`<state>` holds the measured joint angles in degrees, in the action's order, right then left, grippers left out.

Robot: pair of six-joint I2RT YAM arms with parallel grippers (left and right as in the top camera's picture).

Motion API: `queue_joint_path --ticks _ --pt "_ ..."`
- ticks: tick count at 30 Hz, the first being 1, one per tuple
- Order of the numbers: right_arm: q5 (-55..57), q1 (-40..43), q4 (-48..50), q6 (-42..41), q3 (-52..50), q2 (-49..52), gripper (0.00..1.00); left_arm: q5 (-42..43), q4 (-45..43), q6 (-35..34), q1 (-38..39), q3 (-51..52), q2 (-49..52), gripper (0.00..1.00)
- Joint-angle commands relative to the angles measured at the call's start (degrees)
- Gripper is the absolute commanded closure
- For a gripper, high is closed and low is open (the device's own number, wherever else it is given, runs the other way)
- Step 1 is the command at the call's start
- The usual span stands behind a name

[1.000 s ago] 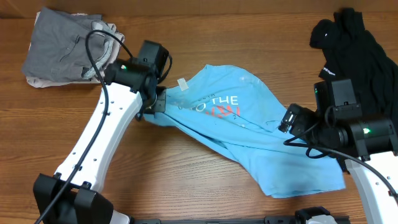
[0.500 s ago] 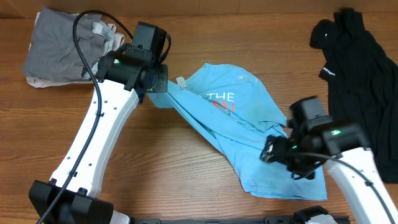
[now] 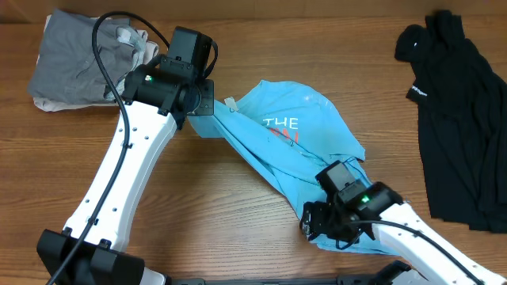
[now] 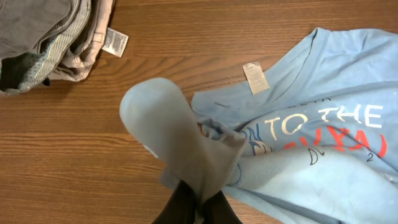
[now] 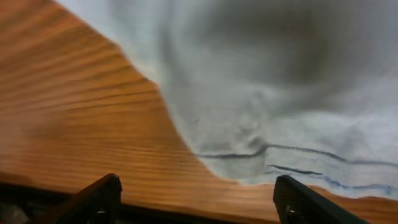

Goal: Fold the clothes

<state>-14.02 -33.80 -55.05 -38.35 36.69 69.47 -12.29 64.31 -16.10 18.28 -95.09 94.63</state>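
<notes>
- Sky-blue T-shirt lay crumpled near the middle of the wooden table, stretched on a slant from upper left to lower right, with white "THE" lettering facing up and coral-red print just under it
- On the left wrist view I saw my left gripper pressed together on a bunched fold of the shirt's cloth, which stood up from the wood
- The white neck tag lay flat just beside the collar
- My right gripper had its jaws spread wide, low over the shirt's edge where cloth met bare wood, and I saw nothing pinched between them
- From overhead, that gripper sat at the shirt's lower right end
- The black garment lay spread at the right side, well apart from the shirt
- A pile of grey clothes sat in the far left corner, near the left arm's wrist
</notes>
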Motion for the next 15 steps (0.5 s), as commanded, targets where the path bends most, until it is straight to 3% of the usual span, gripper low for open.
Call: queue_joint_path --ticks 1,9,15 --pt "1.33 -0.37 1.99 -2.73 -2.27 2.49 0.2 -1.22 -0.24 0.92 -0.31 -1.44 -0.15 0.96" --pt "1.53 -0.37 5.09 -4.15 -2.49 9.03 0.35 -1.25 -0.24 0.92 -0.31 -1.44 -0.15 0.96" --pt "1.92 -0.37 5.95 -6.82 -2.49 11.67 0.62 -1.27 -0.24 0.92 -0.33 -1.44 -0.15 0.96"
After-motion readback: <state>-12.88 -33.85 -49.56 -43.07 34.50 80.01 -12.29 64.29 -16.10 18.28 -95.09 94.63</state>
